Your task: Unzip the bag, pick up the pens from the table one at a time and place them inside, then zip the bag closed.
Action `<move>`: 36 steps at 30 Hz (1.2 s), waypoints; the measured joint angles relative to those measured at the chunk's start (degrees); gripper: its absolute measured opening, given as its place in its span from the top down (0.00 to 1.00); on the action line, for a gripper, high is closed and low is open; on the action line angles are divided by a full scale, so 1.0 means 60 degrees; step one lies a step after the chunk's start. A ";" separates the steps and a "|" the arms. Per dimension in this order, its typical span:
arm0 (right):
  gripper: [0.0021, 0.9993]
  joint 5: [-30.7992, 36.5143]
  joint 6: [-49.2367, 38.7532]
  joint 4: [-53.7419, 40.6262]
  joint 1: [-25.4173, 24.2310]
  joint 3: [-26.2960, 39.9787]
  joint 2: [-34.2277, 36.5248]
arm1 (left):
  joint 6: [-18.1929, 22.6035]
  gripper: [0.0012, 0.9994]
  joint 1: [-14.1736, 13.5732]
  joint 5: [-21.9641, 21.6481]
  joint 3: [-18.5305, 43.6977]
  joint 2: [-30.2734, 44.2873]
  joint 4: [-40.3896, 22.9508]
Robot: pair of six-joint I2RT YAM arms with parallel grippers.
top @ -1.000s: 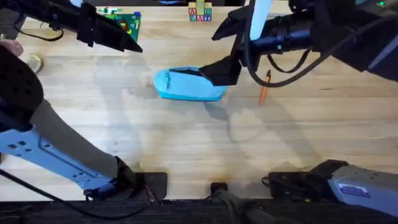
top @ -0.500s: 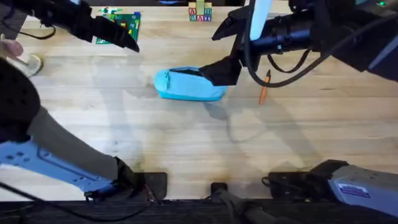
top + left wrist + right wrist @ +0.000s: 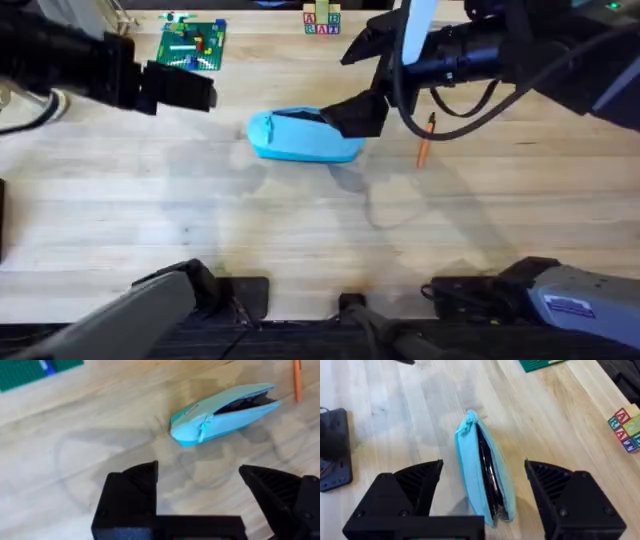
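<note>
The light blue bag (image 3: 296,140) lies in the middle of the table (image 3: 320,230), its zipper partly open on a dark inside. My right gripper (image 3: 350,88) hovers open over the bag's right end; in the right wrist view the bag (image 3: 468,467) lies between and below the fingers (image 3: 415,487). One orange pen (image 3: 424,141) rests on the table to the right of the bag. My left gripper (image 3: 205,92) hangs open to the left of the bag, apart from it. From the left wrist, the bag (image 3: 220,412) and pen (image 3: 297,380) lie beyond the open left gripper (image 3: 200,485).
A green building plate (image 3: 190,42) lies at the back left and small letter blocks (image 3: 321,20) stand at the back centre. The right arm's black body crosses the back right. Bare wood stretches in front of the bag.
The left arm has swung, bringing its gripper down and a little nearer the bag's left side, and its large blurred link has swung but still shows at the lower left. The right gripper, bag and pen stay put.
</note>
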 joint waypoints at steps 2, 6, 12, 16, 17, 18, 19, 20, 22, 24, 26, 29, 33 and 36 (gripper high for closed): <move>0.00 -0.0003 -0.0001 -0.0013 -0.0063 0.0000 0.0000 | -0.0407 0.00 0.0001 -0.0249 -0.0314 -0.0534 -0.0007; 0.00 -0.0003 -0.0002 -0.0331 -0.0404 0.0000 -0.0006 | -0.0961 0.00 -0.0001 -0.0492 -0.0481 -0.1305 -0.0189; 0.11 -0.0001 -0.0012 -0.1079 -0.1157 0.0000 -0.0101 | -0.1460 0.00 -0.0003 -0.0540 -0.0481 -0.2062 -0.0406; 0.64 0.0003 -0.0345 -0.1427 -0.1588 0.0000 -0.0178 | -0.1674 0.00 -0.0003 -0.0544 -0.0481 -0.2221 -0.0489; 0.77 0.0004 -0.0438 -0.1463 -0.1657 0.0000 -0.0182 | -0.1717 0.00 0.0001 -0.0544 -0.0481 -0.2221 -0.0491; 0.92 0.0004 -0.0551 -0.1488 -0.1738 0.0000 -0.0182 | -0.1767 0.00 0.0001 -0.0547 -0.0481 -0.2213 -0.0491; 0.96 0.0001 -0.0655 -0.1522 -0.1791 0.0000 -0.0182 | -0.1795 0.00 0.0001 -0.0549 -0.0481 -0.2212 -0.0487; 0.97 0.0005 -0.0808 -0.1596 -0.1848 0.0000 -0.0182 | -0.1842 0.00 0.0000 -0.0558 -0.0481 -0.2214 -0.0487; 0.97 0.0006 -0.1191 -0.1797 -0.1917 0.0000 -0.0182 | -0.1856 0.00 0.0000 -0.0566 -0.0481 -0.2213 -0.0482; 0.97 0.0004 -0.1801 -0.2164 -0.1946 0.0000 -0.0182 | -0.1873 0.00 0.0001 -0.0566 -0.0481 -0.2214 -0.0480; 0.97 0.0005 -0.3261 -0.2955 -0.1950 0.0000 -0.0182 | -0.1905 0.00 -0.0003 -0.0566 -0.0481 -0.2210 -0.0480; 0.97 0.0004 -0.4222 -0.3286 -0.1950 0.0000 -0.0182 | -0.1918 0.00 -0.0002 -0.0566 -0.0481 -0.2210 -0.0480; 0.97 0.0000 -0.5099 -0.3368 -0.1950 0.0000 -0.0182 | -0.1921 0.00 -0.0003 -0.0566 -0.0481 -0.2213 -0.0482; 0.97 -0.0088 -0.5592 -0.3358 -0.1950 0.0000 -0.0129 | -0.1921 0.00 0.0000 -0.0566 -0.0481 -0.2211 -0.0483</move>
